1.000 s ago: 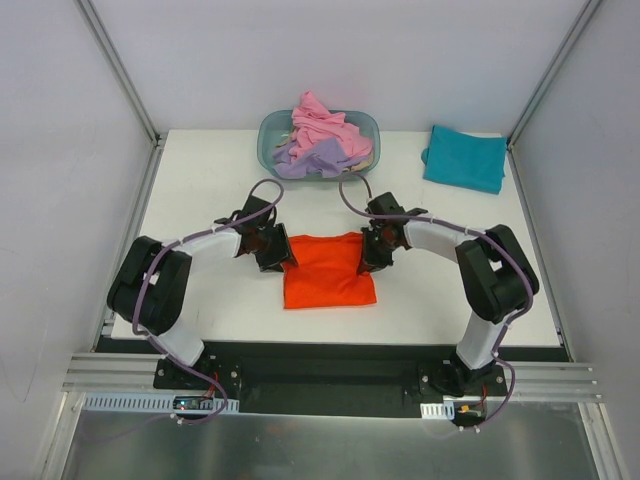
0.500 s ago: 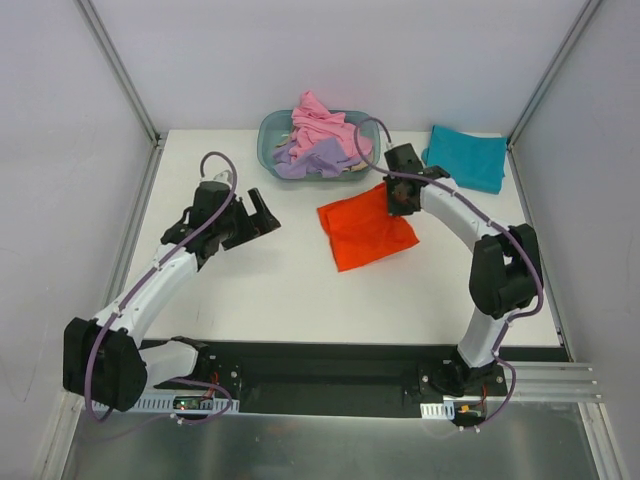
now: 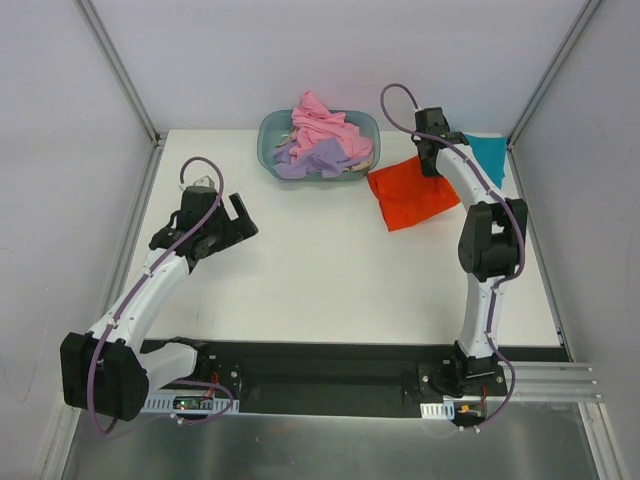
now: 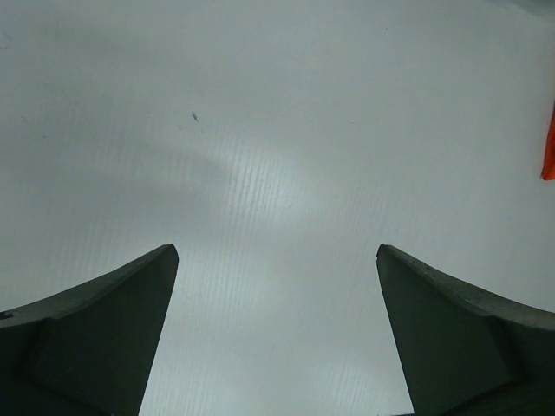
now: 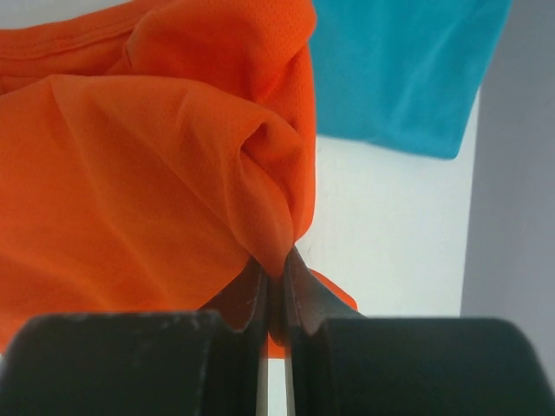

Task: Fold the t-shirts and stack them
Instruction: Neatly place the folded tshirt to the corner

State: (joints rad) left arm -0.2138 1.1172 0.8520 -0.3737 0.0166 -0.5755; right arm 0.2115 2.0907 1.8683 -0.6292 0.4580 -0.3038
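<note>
The folded orange t-shirt (image 3: 413, 194) hangs by one pinched corner at the back right, its lower part trailing over the table. My right gripper (image 3: 430, 164) is shut on that bunched orange cloth (image 5: 147, 173), jaws (image 5: 277, 260) squeezed together around a fold. The folded teal t-shirt (image 3: 490, 152) lies just beyond in the back right corner, partly hidden by the arm, and fills the upper right of the right wrist view (image 5: 399, 69). My left gripper (image 3: 245, 217) hovers over the left of the table, wide open (image 4: 276, 251) with only bare white surface between its fingers.
A translucent blue-grey tub (image 3: 268, 135) at the back centre holds a crumpled pink t-shirt (image 3: 320, 120) and a lavender one (image 3: 315, 160). A sliver of orange (image 4: 549, 147) shows at the right edge of the left wrist view. Grey walls close in both sides.
My left gripper let go of the orange t-shirt, opened and drew back to the left. My right gripper carried the shirt from the table's middle to the back right, next to the teal one.
</note>
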